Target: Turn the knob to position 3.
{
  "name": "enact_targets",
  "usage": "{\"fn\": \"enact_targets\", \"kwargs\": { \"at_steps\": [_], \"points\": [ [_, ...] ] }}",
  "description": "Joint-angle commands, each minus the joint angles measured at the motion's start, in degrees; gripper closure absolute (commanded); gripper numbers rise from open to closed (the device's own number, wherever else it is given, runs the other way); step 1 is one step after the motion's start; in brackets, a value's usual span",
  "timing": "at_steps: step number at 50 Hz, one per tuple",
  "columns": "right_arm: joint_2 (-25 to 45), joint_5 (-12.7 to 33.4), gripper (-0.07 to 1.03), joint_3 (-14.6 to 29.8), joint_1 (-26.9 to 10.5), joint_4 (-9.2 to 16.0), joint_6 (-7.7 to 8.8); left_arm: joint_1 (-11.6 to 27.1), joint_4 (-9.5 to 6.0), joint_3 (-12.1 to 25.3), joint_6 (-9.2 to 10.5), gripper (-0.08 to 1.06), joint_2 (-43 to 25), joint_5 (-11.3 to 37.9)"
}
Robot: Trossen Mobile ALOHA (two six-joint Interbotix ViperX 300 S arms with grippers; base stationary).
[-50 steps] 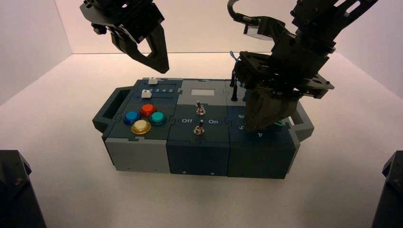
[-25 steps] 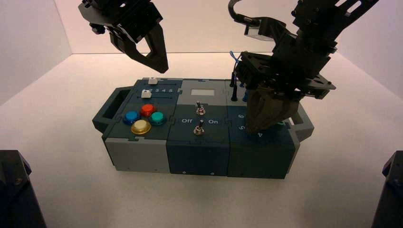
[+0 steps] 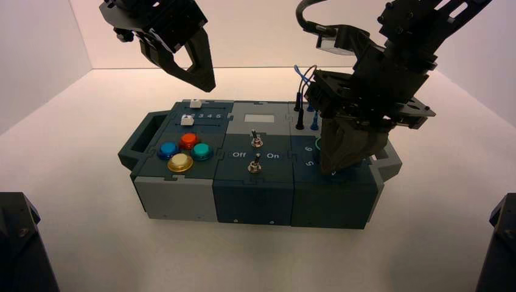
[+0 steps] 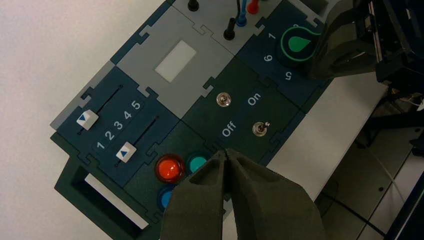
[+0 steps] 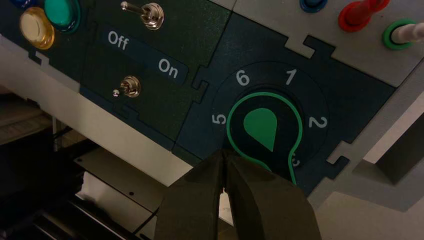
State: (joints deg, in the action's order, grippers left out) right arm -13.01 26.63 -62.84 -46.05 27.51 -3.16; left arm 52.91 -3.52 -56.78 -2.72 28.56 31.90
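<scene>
Right gripper [image 3: 341, 163] sits low over the front edge of the dial on the box's [image 3: 182, 201] right end, fingers pressed together, gripping nothing. The knob [image 5: 263, 129] is just beyond the fingertips, its green teardrop pointing toward the partly hidden 3 [image 5: 296, 161]. Left gripper [image 3: 198, 76] hangs above the back-left corner, closed and empty.

White table [image 3: 79, 121] under warm light; plain white walls [image 3: 36, 55] at back and both sides; dark blocks [image 3: 18, 243] at near corners.
</scene>
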Motion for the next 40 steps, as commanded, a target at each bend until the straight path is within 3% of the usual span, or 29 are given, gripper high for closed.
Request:
{"fn": "enact_targets", "kwargs": {
  "at_steps": [1, 40],
  "points": [
    [-0.88, -0.26, 0.99, 0.79, 0.18, 0.18, -0.35, 0.26, 0.09, 0.53, -0.35, 1.01, 0.53, -0.18],
    [-0.97, -0.18, 0.99, -0.70, 0.88, 0.09, -0.35, 0.44, 0.09, 0.35, -0.26, 1.01, 0.79, -0.18]
  ]
}}
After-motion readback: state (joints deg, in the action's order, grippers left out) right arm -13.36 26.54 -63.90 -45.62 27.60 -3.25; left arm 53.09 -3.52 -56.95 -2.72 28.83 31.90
